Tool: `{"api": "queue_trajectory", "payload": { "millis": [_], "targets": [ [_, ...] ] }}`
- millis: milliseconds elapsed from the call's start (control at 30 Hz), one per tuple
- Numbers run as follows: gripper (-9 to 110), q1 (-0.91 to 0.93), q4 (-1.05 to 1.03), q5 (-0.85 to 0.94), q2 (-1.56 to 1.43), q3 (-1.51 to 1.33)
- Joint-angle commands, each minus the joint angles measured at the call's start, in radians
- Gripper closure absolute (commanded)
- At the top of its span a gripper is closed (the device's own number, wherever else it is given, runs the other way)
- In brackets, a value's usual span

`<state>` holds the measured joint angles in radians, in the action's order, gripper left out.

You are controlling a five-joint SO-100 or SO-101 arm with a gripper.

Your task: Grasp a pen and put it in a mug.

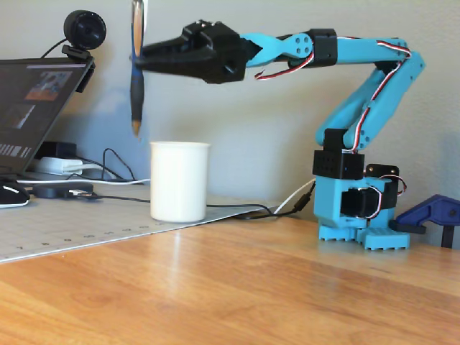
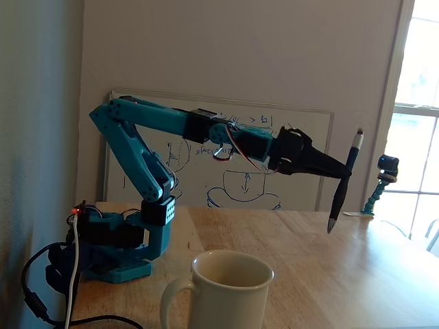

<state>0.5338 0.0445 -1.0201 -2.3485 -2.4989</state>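
Arm is reaching out level, high over the table (image 1: 287,287). Gripper (image 1: 144,54) is clamping the pen (image 1: 136,79) between closed jaws, holding it near-upright (slightly tilted in the other fixed view (image 2: 343,184)), tip pointing down. Pen is hanging in the air above the mug (image 1: 179,181), off to its left in this fixed view, not touching it. Mug (image 2: 223,288) is standing upright on the table.

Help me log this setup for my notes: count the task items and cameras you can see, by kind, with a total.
Pens: 1, the pen held in the gripper.
Mugs: 1, the mug on the table.
Webcams: 2, the webcam on the laptop and the small camera on a flexible stand by the window.
Total: 4
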Motion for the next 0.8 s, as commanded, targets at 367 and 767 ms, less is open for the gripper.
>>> {"api": "queue_trajectory", "payload": {
  "millis": [367, 767],
  "targets": [
    [101, 0.528, 0.081, -0.06, -0.29, -0.074],
    [101, 0.601, 0.078, -0.061, -0.466, -0.253]
  ]
}}
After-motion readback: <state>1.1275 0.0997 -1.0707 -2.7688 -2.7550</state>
